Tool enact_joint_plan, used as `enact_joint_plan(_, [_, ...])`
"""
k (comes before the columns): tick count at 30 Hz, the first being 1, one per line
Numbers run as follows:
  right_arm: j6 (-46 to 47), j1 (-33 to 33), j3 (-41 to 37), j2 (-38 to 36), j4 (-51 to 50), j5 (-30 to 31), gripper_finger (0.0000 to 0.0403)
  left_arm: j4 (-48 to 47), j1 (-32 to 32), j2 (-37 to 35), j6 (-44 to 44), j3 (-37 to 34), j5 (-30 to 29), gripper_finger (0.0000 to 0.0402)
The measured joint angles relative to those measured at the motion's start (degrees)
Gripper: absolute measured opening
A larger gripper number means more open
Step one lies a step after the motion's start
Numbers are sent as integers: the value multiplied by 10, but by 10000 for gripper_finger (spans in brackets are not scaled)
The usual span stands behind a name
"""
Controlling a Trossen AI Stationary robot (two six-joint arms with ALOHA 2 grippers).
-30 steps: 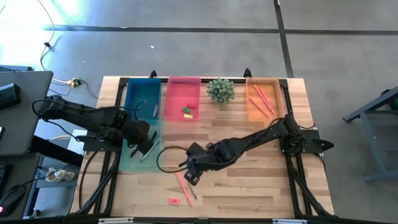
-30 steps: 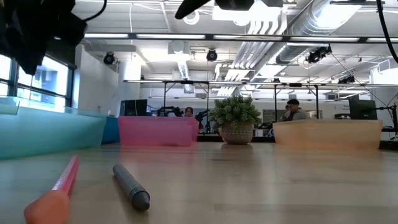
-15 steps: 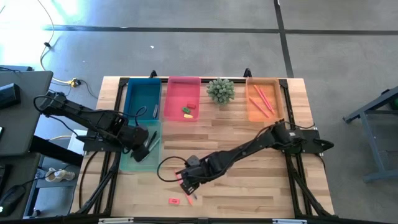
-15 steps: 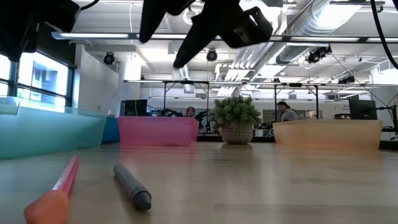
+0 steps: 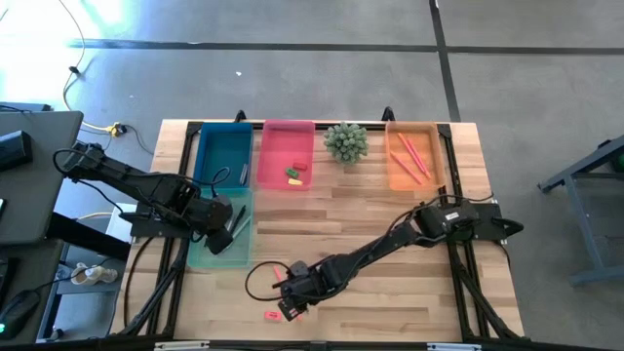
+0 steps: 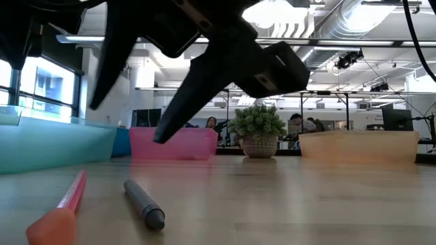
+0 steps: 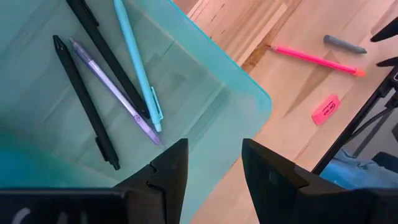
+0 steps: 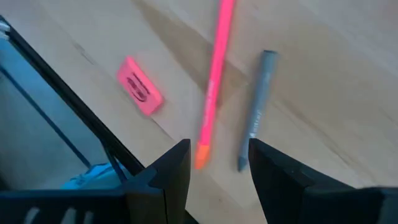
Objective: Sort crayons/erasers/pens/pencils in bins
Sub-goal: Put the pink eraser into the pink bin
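Right pincer [image 8: 214, 165]: we see it apart above a slim pink pencil [image 8: 214, 81] on wood-grain table [image 8: 323, 93].
Left pincer [image 7: 211, 165]: apart over translucent teal bin [image 7: 205, 93].

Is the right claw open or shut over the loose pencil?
Open: right claw shows a clear gap between its fingers, empty, above the pink pencil.

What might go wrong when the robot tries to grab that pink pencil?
The right tool hangs open above the long pink pencil, and a short grey stick lies close beside it, so both might get pinched. The pencil could also roll toward the small pink eraser block near the table edge.
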Motion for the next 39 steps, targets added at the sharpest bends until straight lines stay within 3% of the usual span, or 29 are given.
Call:
enact_joint_plan(9, [-1,0,0,11,-3,48,154,0,0,0,9,0,-5,138])
enact_joint_plan(21, [-47,-1,0,9,-62,53,154,9,-12,0,5,0,-7,138])
enact_joint_plan(31, [-63,-4,0,-45,-168,135,154,173,-109,5,18,0,-45,138])
enact_joint_plan(39, [-63,-4,0,-82,-206,174,154,260,-152,5,30,0,-90,138])
